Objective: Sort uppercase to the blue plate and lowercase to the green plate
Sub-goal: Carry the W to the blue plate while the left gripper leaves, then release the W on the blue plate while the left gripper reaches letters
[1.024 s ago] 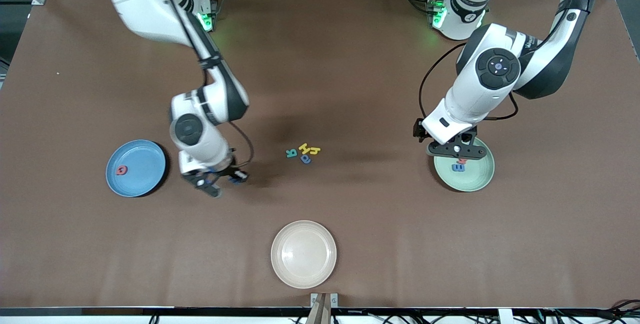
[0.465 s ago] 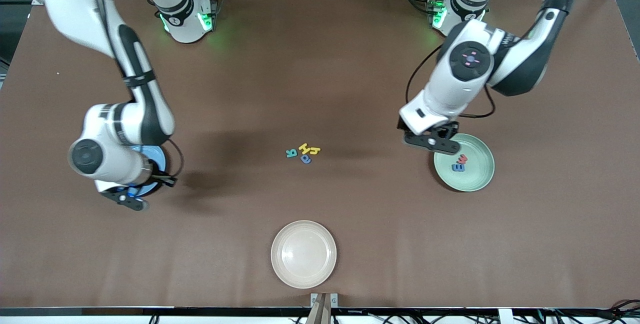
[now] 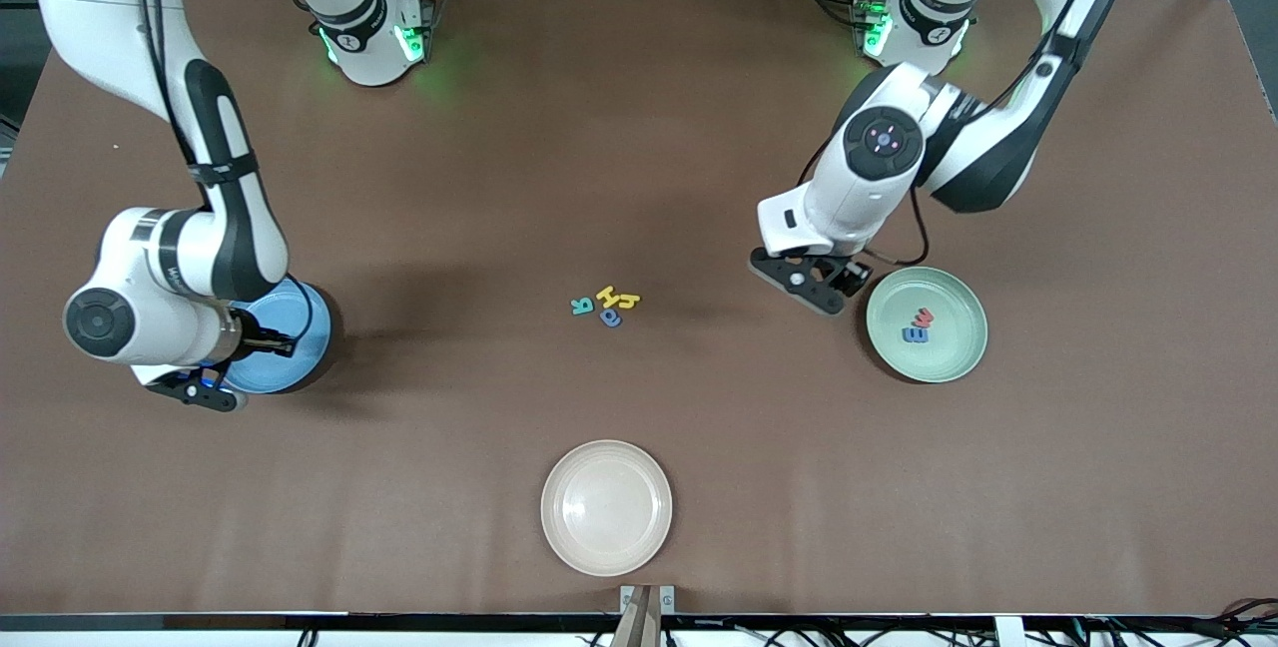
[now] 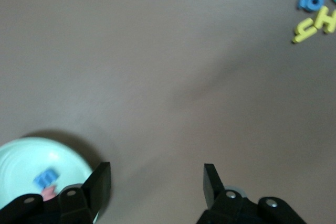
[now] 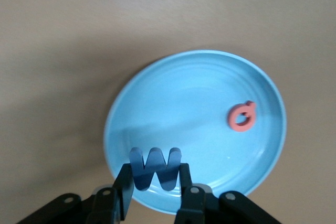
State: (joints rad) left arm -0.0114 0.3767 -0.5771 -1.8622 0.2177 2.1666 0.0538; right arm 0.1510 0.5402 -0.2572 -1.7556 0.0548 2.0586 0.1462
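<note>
My right gripper is shut on the blue W, holding it upright over the rim of the blue plate. The red Q lies flat in that plate. In the front view the right gripper hangs over the blue plate's edge. My left gripper is open and empty over bare table beside the green plate, which holds the red w and blue m. At mid-table lie the teal R, yellow H, a small yellow letter and the blue a.
A cream-white plate sits empty near the table's front edge, nearer the front camera than the letter cluster. The brown table stretches wide between the arms' bases and the letters.
The right arm carried the blue W from near mid-table to over the blue plate's edge. The left gripper left the green plate and moved toward the letter cluster.
</note>
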